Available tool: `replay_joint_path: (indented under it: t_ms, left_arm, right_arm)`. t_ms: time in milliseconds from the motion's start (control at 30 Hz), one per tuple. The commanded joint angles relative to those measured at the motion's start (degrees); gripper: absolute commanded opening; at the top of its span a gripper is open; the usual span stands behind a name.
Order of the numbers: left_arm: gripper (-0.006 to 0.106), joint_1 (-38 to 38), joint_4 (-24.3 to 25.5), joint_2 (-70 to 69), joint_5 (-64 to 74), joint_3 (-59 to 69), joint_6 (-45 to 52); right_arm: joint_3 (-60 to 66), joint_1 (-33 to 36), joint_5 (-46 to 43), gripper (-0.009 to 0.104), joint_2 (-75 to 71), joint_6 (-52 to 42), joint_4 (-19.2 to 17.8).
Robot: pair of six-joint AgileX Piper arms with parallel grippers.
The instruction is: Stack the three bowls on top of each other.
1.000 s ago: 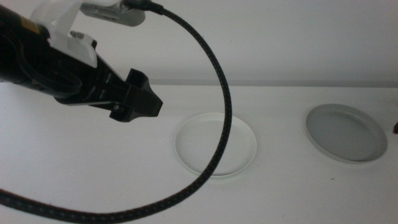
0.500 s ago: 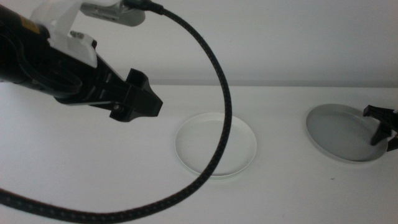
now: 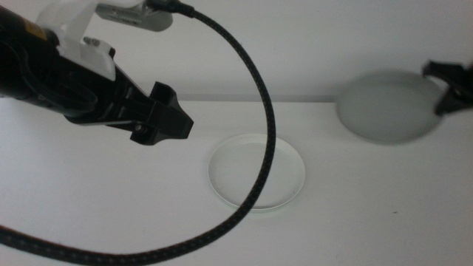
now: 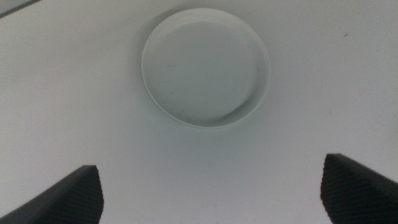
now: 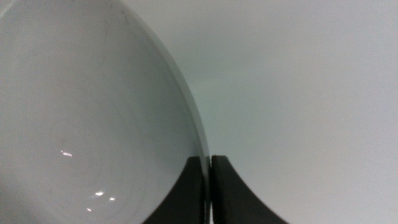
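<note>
Gripping the grey bowl (image 3: 389, 106) by its rim in the closed right claw (image 3: 446, 87), carrying it tilted, off to the right of the pale bowl (image 3: 256, 171), left claw (image 4: 211, 186) hovering open.

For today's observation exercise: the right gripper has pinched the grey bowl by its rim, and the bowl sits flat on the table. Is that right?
Not quite. The right gripper does pinch the grey bowl by its rim, but the bowl is lifted off the table and tilted, as the middle view shows. The left gripper hangs open above the mint green bowl.
</note>
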Motion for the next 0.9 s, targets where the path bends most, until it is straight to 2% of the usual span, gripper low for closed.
replay_joint_path:
  t_ms: [0, 133, 200, 300, 433, 867]
  left_arm:
    - [0.094, -0.46, -0.45, -0.24, 0.45, -0.33, -0.32]
    - [0.094, -0.46, -0.45, -0.24, 0.45, -0.33, -0.32]
    - [0.094, -0.46, -0.45, -0.24, 0.45, -0.33, -0.32]
    - [0.094, -0.46, -0.45, -0.24, 0.45, -0.33, -0.32]
    - [0.094, -0.46, -0.45, -0.24, 0.45, -0.33, -0.32]
    - [0.094, -0.46, -0.45, -0.24, 0.45, -0.33, -0.32]
  right_arm:
    - [-3.75, 4.57, 3.75, -0.002, -0.38, -0.18, 1.62]
    - [-5.84, 12.92, 3.43, -0.002, 0.17, 0.27, 1.91]
    - [-5.98, 16.77, 3.06, -0.002, 1.42, 0.40, 3.50]
    - [-6.59, 21.61, 1.96, -0.002, 3.71, 0.91, 5.24]
    - [-6.71, 26.54, -0.99, -0.002, 6.34, 1.87, 5.27]
    - [-6.93, 28.93, -2.09, -0.002, 13.34, 2.39, 5.83]
